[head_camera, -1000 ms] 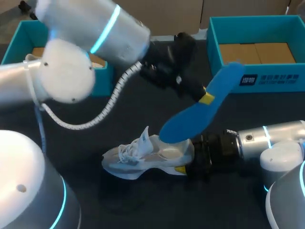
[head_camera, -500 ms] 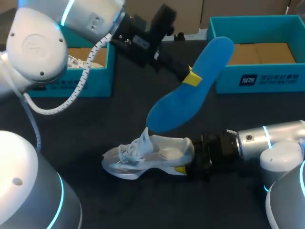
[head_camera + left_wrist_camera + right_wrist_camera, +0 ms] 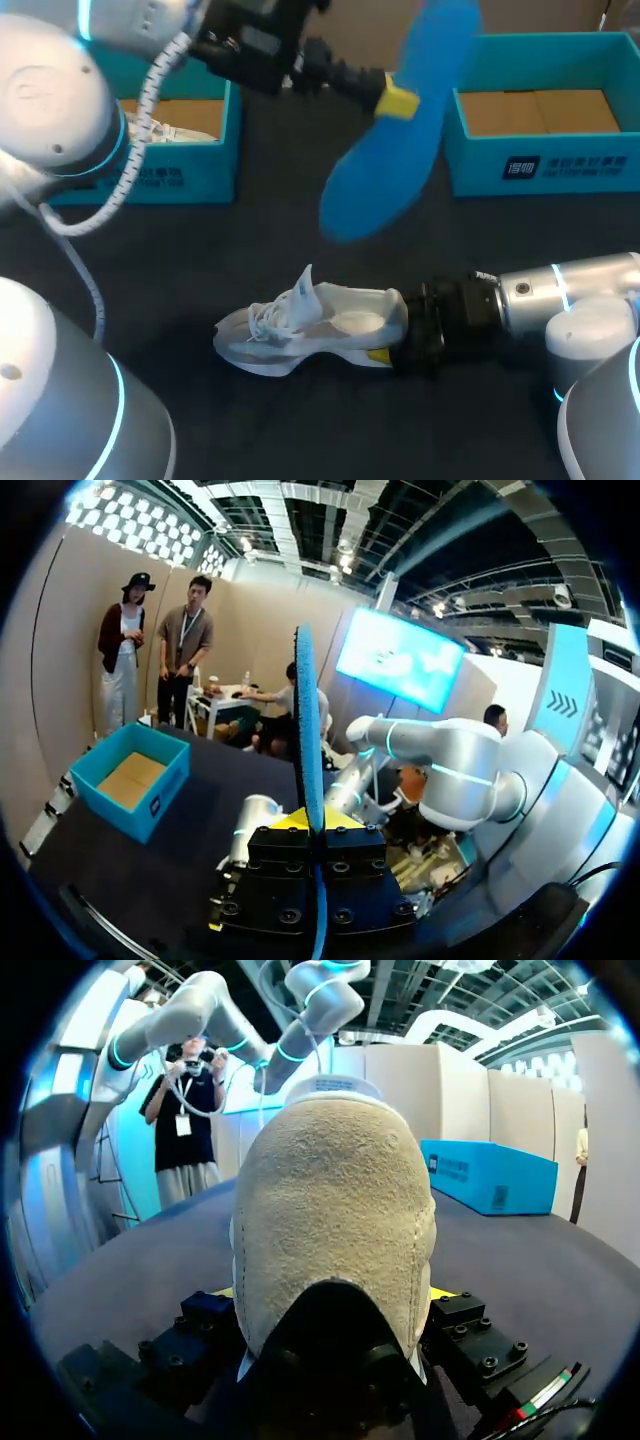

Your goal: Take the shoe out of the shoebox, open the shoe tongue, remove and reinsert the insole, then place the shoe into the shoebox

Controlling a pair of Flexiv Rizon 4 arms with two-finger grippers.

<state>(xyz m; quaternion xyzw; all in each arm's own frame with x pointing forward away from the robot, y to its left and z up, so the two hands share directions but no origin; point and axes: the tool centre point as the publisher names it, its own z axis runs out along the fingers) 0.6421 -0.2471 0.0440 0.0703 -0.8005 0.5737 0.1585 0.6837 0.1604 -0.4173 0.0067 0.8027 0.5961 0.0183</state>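
A blue insole (image 3: 395,150) hangs in the air above the table, tilted steeply, with my left gripper (image 3: 398,101) shut on its middle. In the left wrist view the insole (image 3: 305,720) stands edge-on between the yellow tips of the left gripper (image 3: 312,822). Below it a white shoe (image 3: 305,325) lies on the black table, tongue raised and opening upward. My right gripper (image 3: 383,352) is shut on the shoe's heel. That heel (image 3: 335,1220) fills the space between the fingers of the right gripper (image 3: 335,1305) in the right wrist view.
A teal shoebox (image 3: 545,165) with a cardboard floor stands at the back right. A second teal box (image 3: 190,170) at the back left holds another white shoe (image 3: 165,128). My right arm (image 3: 430,770) shows ahead of the left gripper.
My left arm has lifted the insole up and back, away from the shoe, and swung it more upright. The shoe and my right arm have not moved.
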